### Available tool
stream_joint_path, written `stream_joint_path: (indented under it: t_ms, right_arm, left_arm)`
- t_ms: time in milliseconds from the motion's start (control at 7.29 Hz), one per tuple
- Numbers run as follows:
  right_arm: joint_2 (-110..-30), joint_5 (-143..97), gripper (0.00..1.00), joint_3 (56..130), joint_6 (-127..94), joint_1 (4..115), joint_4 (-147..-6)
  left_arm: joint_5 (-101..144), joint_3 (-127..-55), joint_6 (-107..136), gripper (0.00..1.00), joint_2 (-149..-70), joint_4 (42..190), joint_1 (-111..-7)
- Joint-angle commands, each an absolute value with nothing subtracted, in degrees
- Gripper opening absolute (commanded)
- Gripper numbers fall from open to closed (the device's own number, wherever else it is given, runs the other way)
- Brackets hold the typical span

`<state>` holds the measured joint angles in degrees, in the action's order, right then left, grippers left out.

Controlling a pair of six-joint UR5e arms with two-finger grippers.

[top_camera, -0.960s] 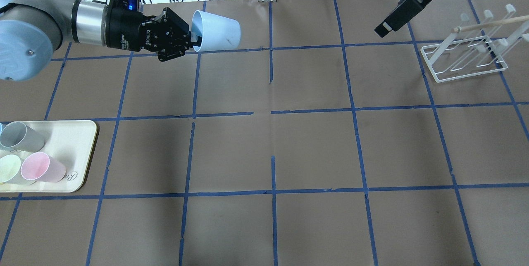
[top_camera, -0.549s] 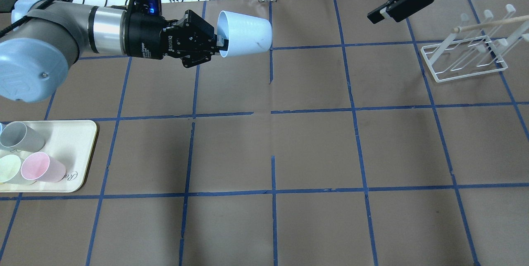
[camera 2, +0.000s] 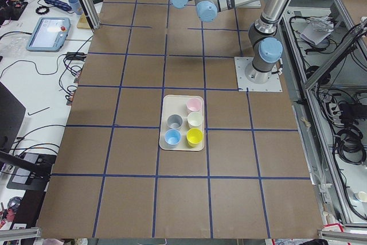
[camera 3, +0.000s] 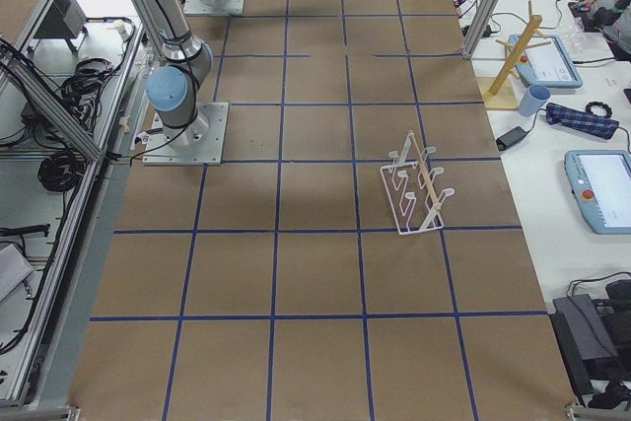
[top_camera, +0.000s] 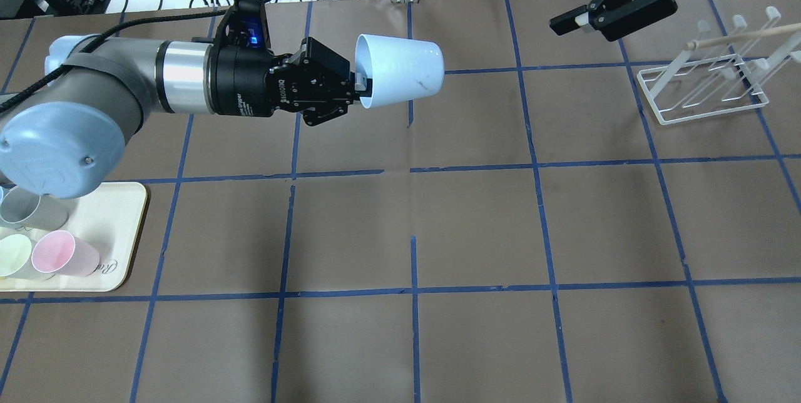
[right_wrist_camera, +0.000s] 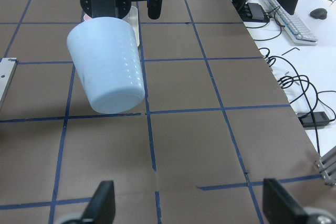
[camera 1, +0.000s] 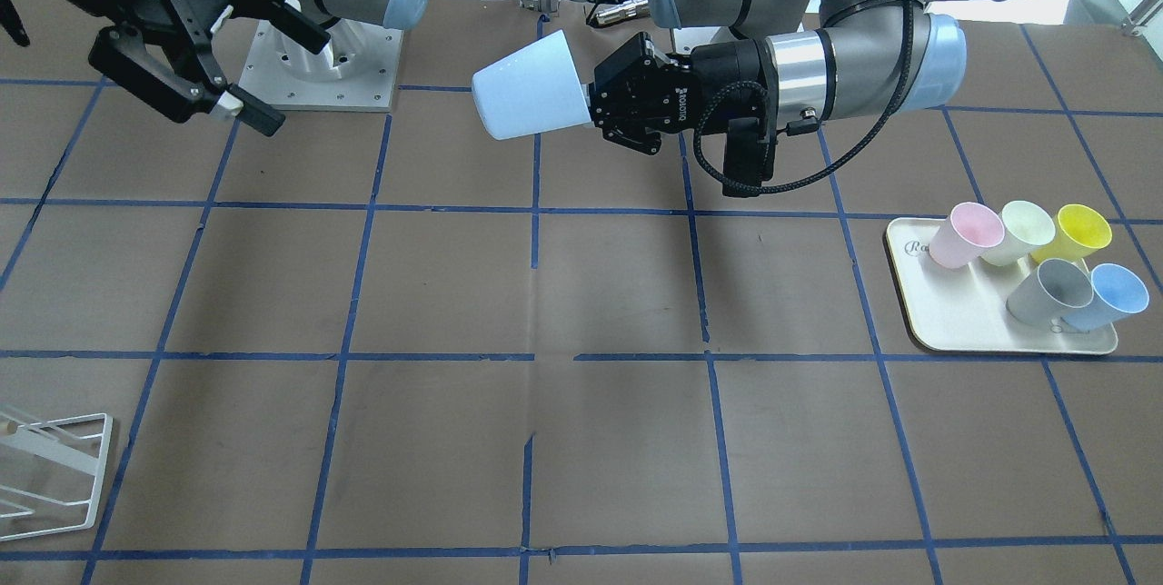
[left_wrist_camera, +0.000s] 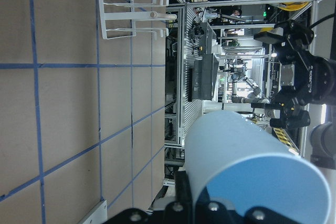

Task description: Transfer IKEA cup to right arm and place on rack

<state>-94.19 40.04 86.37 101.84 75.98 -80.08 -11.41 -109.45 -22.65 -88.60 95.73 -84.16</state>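
From my console, the tray (top_camera: 128,228) sits on the desk's (top_camera: 475,228) left side. On it I can make out a grey cup (top_camera: 31,212), a pink cup (top_camera: 62,254) and a pale green cup (top_camera: 14,256). The left arm (top_camera: 125,84) reaches rightward above it, along the far rows of the blue tape grid. The desk's far edge lies just beyond it, with cables behind that edge.

The left jaws are clamped on the rim of the IKEA cup (top_camera: 403,71), one finger inside the mouth and one outside. The cup lies on its side in the air, above the desk and near its middle line. Its mouth is toward the left jaws and its base points to the right.

Right of the cup is a stretch of open air over bare brown paper, then the right jaws at the far edge. They are spread wide and hold nothing. In the right wrist view the cup's base faces that camera, beyond both fingertips and well apart from them.

The rack (top_camera: 704,81) stands farthest right, well in from the desk's right edge and well below the right jaws. The near rows of the grid give the widest room.
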Motion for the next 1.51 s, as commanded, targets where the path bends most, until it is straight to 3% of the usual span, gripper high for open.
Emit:
stream_joint_path:
  t_ms: [0,549,1371]
  right_arm:
    - [-96.0,33.8,1.0,86.6,106.1,75.9,-73.7]
    - [-95.5,39.3,1.0,85.0,117.0,75.9,-59.5]
    - [-90.4,32.9,1.0,83.3,117.5,83.8,-59.9]
  left_arm:
    - [-7.2,-111.3,-22.6,0.0,-87.4,95.8,-85.1]
    - [-6.8,-112.9,-22.6,0.0,-86.4,95.5,-85.9]
    - [-5.5,-113.4,-22.4,0.0,-85.3,95.6,-86.7]
